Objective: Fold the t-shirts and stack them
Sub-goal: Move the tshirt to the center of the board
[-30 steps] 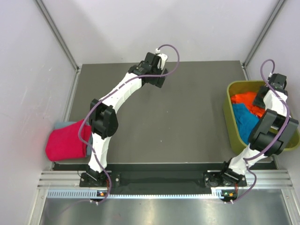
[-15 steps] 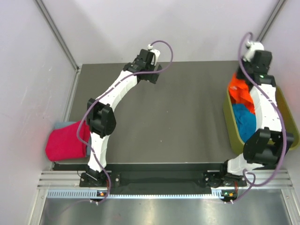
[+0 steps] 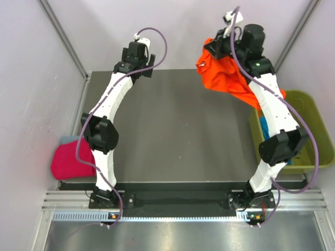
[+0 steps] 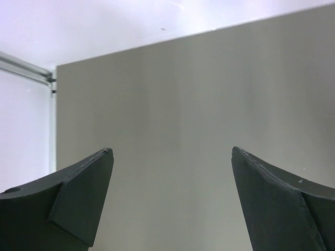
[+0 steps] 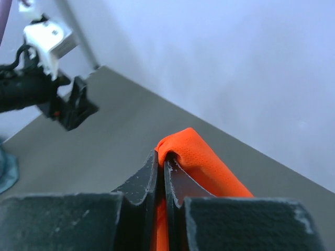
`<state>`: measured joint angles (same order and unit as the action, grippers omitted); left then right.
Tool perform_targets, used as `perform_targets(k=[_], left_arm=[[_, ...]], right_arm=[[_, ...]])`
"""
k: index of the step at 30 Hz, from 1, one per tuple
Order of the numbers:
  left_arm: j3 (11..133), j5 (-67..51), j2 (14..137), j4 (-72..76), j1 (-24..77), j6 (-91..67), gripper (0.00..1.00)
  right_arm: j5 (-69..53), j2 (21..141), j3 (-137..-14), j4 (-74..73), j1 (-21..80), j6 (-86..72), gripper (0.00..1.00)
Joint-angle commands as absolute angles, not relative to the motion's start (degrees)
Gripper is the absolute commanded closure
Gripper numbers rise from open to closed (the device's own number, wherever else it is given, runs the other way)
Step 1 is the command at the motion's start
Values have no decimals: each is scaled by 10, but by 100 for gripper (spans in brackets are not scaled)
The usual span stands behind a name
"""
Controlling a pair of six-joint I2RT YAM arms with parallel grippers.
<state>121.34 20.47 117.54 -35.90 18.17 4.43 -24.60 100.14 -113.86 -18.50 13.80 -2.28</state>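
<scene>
Dangling crumpled bright orange t-shirt (image 3: 225, 74) | right fingers (image 5: 149, 180) pinching its fold | left fingers (image 4: 84, 193) spread

Me holding left gripper (image 4: 171, 151) wide open. My two dark fingers (image 4: 78, 193) poking up from bottom corners, tips well apart. Grey table (image 4: 172, 94) showing through gap, filling most of view. White wall (image 4: 104, 21) running along table's far edge. Metal frame strip (image 4: 26, 68) slanting in at upper left, ending near table's corner.
</scene>
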Motion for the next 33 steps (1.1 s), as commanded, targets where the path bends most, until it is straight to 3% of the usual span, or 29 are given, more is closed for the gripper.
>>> perform_targets(k=[1, 12, 15, 18, 20, 21, 23, 24, 25, 30, 33], left_arm=[[1223, 221, 1120, -327, 169, 39, 1], [1207, 232, 1113, -325, 132, 20, 1], [1208, 220, 1116, -329, 132, 14, 1], [1205, 203, 1121, -335, 132, 7, 1], [1200, 192, 1123, -341, 132, 2, 2], [1198, 188, 1122, -341, 132, 1, 2], [1191, 179, 1123, -345, 132, 2, 2], [1187, 169, 1122, -346, 132, 2, 2], [1185, 162, 1122, -351, 132, 2, 2], [1157, 106, 1092, -392, 132, 15, 3], [1088, 45, 1038, -431, 132, 17, 8]], right_arm=[[-314, 1010, -1198, -146, 182, -34, 100], [-356, 1027, -1298, -130, 237, -59, 100], [-341, 1012, -1265, -147, 230, -38, 100], [-325, 995, -1160, -149, 206, -42, 100], [-331, 995, -1026, -144, 155, -68, 100], [-333, 998, -1026, -145, 155, -73, 100], [-331, 1015, -944, -152, 121, -72, 92], [-332, 1026, -929, -162, 111, -64, 62], [-328, 1034, -905, -190, 98, -53, 55], [-264, 1021, -862, -198, 84, -13, 38], [-260, 1006, -866, -197, 88, -5, 38]])
